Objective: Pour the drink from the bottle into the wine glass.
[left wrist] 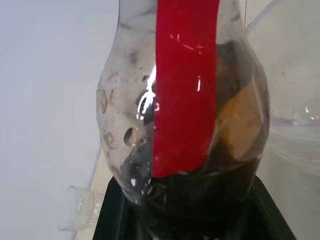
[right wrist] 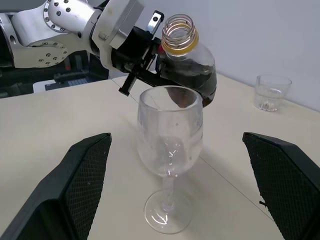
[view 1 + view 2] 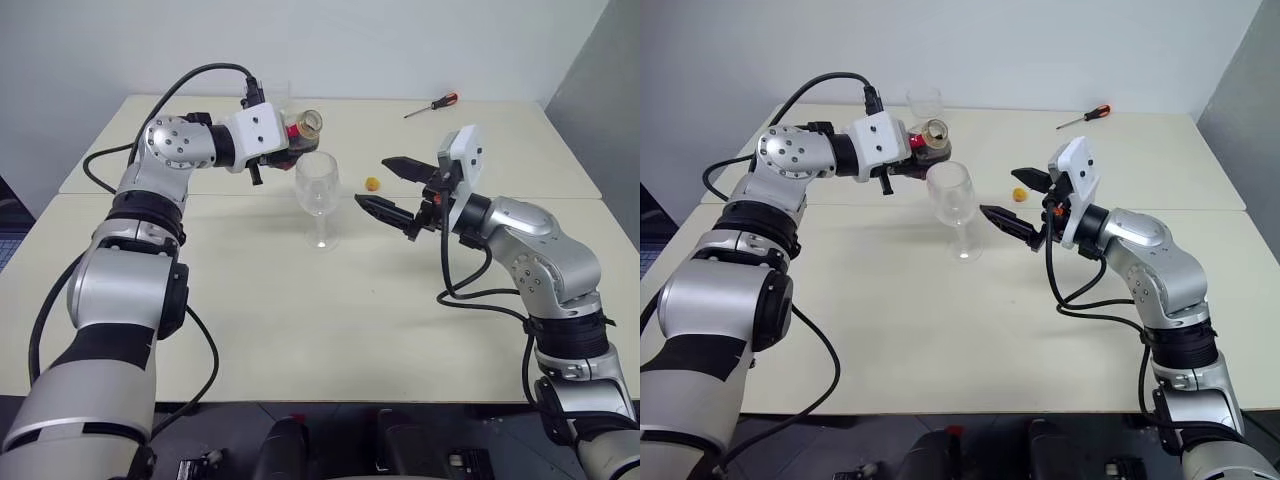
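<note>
My left gripper (image 3: 283, 143) is shut on the bottle (image 2: 192, 65), a squat clear one with a red label strip (image 1: 185, 85). The bottle is uncapped and tilted, its open mouth (image 3: 311, 122) just above and behind the rim of the wine glass (image 3: 317, 195). The dark drink (image 2: 200, 77) lies in the bottle's belly. The stemmed glass stands upright on the table, and I see no liquid in its bowl. My right gripper (image 3: 999, 191) is open, level, just right of the glass bowl and not touching it. A small yellow cap (image 3: 1019, 195) lies on the table by it.
A short clear tumbler (image 3: 925, 103) stands behind the bottle near the table's far edge. A red-handled screwdriver (image 3: 432, 105) lies at the far right. The cream table (image 3: 300, 330) has a seam running across behind the glass.
</note>
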`<move>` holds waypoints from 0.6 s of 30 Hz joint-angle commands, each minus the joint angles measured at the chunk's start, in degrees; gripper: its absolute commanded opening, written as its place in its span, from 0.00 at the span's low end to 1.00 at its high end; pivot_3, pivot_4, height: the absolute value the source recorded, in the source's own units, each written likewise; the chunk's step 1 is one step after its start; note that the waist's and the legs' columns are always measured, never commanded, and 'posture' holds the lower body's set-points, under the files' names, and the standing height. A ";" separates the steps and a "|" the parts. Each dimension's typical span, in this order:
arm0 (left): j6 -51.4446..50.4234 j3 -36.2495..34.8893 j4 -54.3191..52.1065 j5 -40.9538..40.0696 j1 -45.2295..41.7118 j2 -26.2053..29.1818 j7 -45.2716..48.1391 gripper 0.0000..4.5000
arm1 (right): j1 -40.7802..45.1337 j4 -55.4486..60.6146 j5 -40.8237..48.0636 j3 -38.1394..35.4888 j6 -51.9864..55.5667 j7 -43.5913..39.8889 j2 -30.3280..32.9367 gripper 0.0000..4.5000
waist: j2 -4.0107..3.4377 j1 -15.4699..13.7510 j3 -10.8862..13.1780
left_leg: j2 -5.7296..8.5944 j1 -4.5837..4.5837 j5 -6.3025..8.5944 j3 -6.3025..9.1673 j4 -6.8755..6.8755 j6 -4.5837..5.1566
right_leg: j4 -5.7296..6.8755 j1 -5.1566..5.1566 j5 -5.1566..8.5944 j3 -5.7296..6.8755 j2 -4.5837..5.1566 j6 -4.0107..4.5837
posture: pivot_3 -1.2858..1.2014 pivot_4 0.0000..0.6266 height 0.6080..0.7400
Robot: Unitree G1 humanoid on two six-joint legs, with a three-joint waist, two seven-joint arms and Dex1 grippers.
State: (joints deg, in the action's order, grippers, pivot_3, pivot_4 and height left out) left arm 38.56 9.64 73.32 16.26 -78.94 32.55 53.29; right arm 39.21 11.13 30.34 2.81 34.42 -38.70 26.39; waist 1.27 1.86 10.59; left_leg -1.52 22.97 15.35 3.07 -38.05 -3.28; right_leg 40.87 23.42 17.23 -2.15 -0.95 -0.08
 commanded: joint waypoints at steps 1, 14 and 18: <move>2.99 1.29 -0.38 2.51 -3.12 2.17 -3.37 0.22 | 0.85 2.82 0.37 -1.43 -0.40 0.27 -0.36 1.00 | 0.00 0.06 0.00 | 0.00 -0.01 0.00 -0.01 0.00 0.00 | 0.00 0.00 0.00 -0.01 0.00 0.00 | 0.52 0.24 1.00; 4.12 4.69 1.04 8.44 -5.57 4.67 -9.91 0.22 | 1.34 2.77 0.16 -1.31 -0.21 1.12 -2.13 1.00 | 0.00 0.02 0.00 | 0.00 0.01 0.00 -0.02 0.00 0.00 | 0.03 0.03 0.00 -0.01 0.00 0.00 | 0.52 0.24 1.00; 5.16 6.39 1.19 10.85 -6.13 5.26 -12.61 0.22 | 1.27 3.06 0.27 -1.25 -0.05 1.40 -2.34 1.00 | 0.00 0.03 0.00 | -0.02 0.00 0.00 -0.01 0.00 0.00 | 0.04 0.04 0.00 0.00 0.00 0.00 | 0.52 0.24 1.00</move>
State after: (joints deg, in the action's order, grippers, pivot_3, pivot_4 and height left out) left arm 42.18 15.95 75.02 26.58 -81.80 36.39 42.98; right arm 39.22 11.79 30.33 2.82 34.62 -37.41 24.18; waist 1.27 1.89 10.59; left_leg -1.54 22.98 15.35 3.06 -38.05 -3.28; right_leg 40.91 23.45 17.23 -2.16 -0.94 -0.08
